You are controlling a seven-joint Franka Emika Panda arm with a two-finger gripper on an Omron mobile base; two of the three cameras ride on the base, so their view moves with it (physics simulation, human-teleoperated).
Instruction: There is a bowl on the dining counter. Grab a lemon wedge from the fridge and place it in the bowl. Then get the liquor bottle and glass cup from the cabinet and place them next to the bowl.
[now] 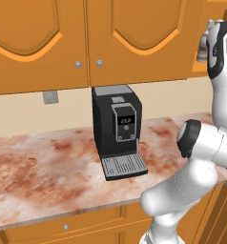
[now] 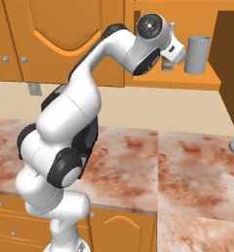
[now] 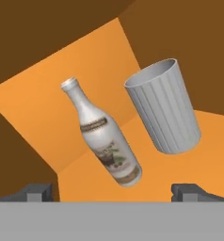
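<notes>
The cabinet [image 2: 188, 81] stands open, and my arm reaches up to its shelf. In the hand view the liquor bottle [image 3: 107, 136], greyish with a pale label, stands straight ahead of my gripper [image 3: 114, 192]. The glass cup [image 3: 163, 110], a ribbed grey tumbler, stands close beside it without touching. My gripper is open with nothing between its fingertips [image 3: 36, 192], a short way from the bottle. In the right base view the cup [image 2: 197, 54] sits just right of the hand, and the bottle [image 2: 171, 29] is mostly hidden behind it. Bowl, dining counter, lemon wedge and fridge are out of view.
A black coffee machine [image 1: 118, 131] stands on the marbled kitchen counter [image 1: 39, 167] below closed orange wall cabinet doors [image 1: 39, 38]. The open cabinet door [image 2: 229, 59] juts out to the right of the shelf. A wall outlet [image 1: 50, 97] sits above the counter.
</notes>
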